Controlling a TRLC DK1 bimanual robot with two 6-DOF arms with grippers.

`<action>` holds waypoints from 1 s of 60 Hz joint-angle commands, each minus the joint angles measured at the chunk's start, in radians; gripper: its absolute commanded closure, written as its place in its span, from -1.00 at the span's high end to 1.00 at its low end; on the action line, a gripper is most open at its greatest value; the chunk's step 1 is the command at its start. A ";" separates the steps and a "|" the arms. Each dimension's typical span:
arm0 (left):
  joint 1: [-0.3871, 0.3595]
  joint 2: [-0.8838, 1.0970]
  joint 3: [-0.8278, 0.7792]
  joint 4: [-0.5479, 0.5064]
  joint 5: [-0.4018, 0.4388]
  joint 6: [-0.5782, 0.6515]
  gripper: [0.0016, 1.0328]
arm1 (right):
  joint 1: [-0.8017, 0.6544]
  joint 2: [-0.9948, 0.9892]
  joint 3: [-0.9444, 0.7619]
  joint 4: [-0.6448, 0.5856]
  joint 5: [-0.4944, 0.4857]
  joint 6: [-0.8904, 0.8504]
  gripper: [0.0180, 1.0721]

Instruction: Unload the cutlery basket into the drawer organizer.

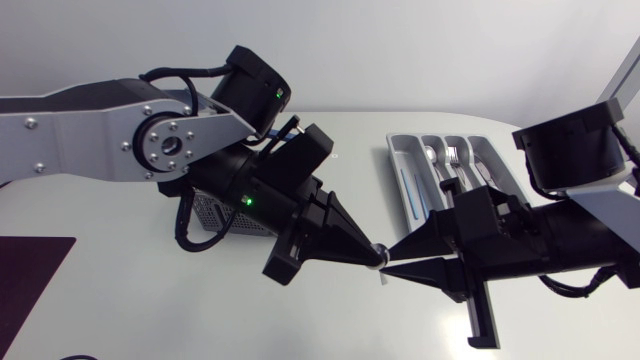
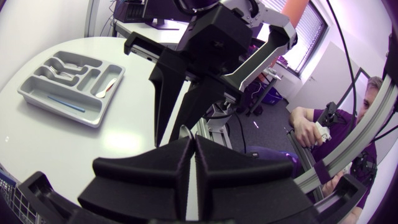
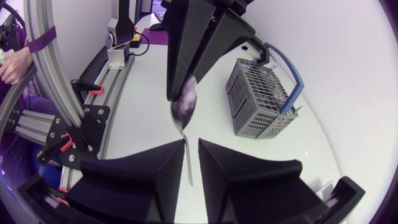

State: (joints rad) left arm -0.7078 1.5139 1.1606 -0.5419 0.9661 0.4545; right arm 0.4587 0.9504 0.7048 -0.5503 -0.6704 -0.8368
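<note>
Far left: dark mat (image 1: 30, 270), flat on the white tabletop (image 1: 120, 300).

Left arm (image 1: 90, 130): in from the left edge, slanting down toward mid-table, passing above the basket (image 1: 208, 212).

Basket: grey wire with a blue handle, upright on the tabletop. Mostly covered by the left arm in the head view. Seen whole in the right wrist view, beyond the spoon and apart from both hands.

Left hand (image 1: 374, 256): fingers together, clamped on the bowl end of a spoon (image 3: 185, 102). Tips pointed right, toward the other hand.

Spoon: silver, lifted off the tabletop, held in the air between the two hands near mid-table. Bowl just past the left fingertips, handle running away from them into the gap of the right hand.

Right hand (image 1: 390, 258): fingers apart, nearly tip to tip with the left hand. Handle lying in the gap, close to one finger, not pinched from both sides.

Organizer (image 1: 396, 160): grey tray on the tabletop, behind the right hand and well apart from the basket. Silver cutlery already in its narrow compartments, including a fork and spoons. A thin blue item in the long side compartment.

Right arm (image 1: 580, 240): in from the right edge, held well above the tabletop, covering the organizer's near end in the head view.
</note>
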 commanded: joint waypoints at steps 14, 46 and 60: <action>0.004 0.020 0.033 -0.012 0.034 0.024 -0.94 | 0.034 0.004 -0.041 0.012 -0.008 0.025 -0.74; 0.036 0.035 0.063 -0.023 0.037 -0.002 -0.21 | 0.028 -0.009 -0.061 0.003 0.011 0.010 -0.89; 0.091 0.020 0.094 -0.020 0.037 -0.022 0.91 | -0.045 -0.019 -0.065 -0.030 0.012 -0.041 -0.89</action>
State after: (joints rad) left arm -0.6392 1.5360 1.2201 -0.5632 0.9905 0.4458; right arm 0.4477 0.9463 0.6651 -0.5606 -0.6579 -0.8471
